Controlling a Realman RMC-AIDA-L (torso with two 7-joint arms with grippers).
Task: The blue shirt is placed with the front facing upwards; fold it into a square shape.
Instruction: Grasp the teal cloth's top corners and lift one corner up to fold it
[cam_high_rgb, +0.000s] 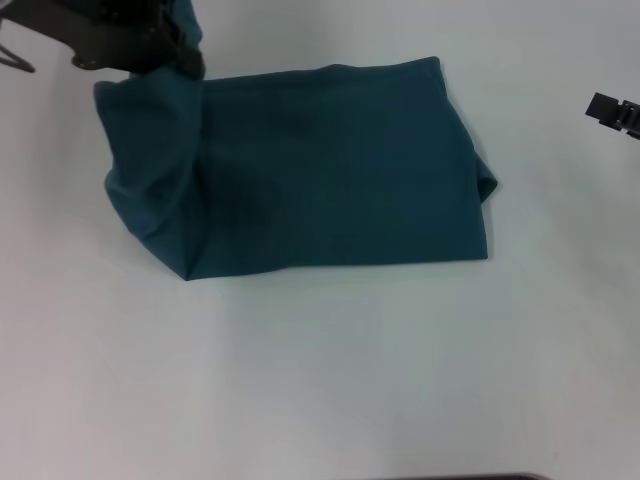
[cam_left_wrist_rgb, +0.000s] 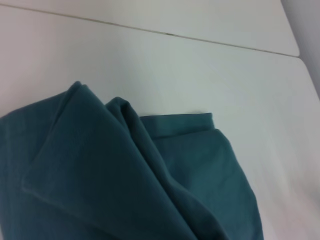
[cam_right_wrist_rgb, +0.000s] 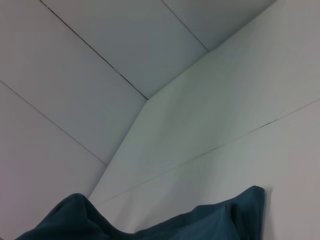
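Blue shirt (cam_high_rgb: 330, 170) lying mid-bench (cam_high_rgb: 320, 380), already folded to a rough rectangle, left end raised. Soft, light, floppy; best pinched at a corner hem. Left gripper (cam_high_rgb: 185, 55) at that raised corner, seemingly clamped on cloth. Right gripper (cam_high_rgb: 612, 110) parked aside, jaws' state unclear.

A white table (cam_high_rgb: 330, 380) is seen carrying the blue shirt (cam_high_rgb: 330, 180), which is laid folded into a rough rectangle toward the far side. The shirt's left end is lifted off the surface. A thin seam is visible in the tabletop.
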